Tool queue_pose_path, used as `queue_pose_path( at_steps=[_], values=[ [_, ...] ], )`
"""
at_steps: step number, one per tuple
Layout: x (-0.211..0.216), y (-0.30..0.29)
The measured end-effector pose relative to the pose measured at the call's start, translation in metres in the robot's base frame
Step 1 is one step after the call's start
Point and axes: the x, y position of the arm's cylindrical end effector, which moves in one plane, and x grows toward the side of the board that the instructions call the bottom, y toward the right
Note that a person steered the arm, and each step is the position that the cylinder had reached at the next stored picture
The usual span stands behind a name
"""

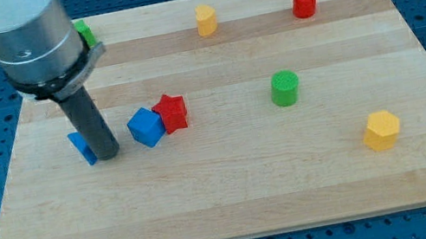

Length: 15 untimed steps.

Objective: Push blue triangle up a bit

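Note:
The blue triangle (81,148) lies on the wooden board (235,195) at the view's left, partly hidden behind the rod. My tip (108,155) rests on the board right against the triangle's right side, slightly toward the view's bottom. A blue cube (145,127) sits a short way to the right of my tip, with a red star block (170,112) touching its right side.
A green block (85,33) peeks out behind the arm at the top left. A yellow block (206,20) and a red cylinder (304,2) stand near the top edge. A green cylinder (284,88) is right of centre, and a yellow hexagon (381,129) is at the lower right.

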Motion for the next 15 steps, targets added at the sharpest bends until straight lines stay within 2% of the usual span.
queue_pose_path(
  at_steps=[1,2,6,8,10,13,14,15],
  values=[
    [-0.003,-0.008],
    [-0.012,-0.048],
    [-0.006,-0.086],
    [-0.037,-0.099],
    [-0.044,-0.114],
    [-0.064,-0.040],
    [-0.061,0.004],
    [-0.076,0.035]
  ],
)
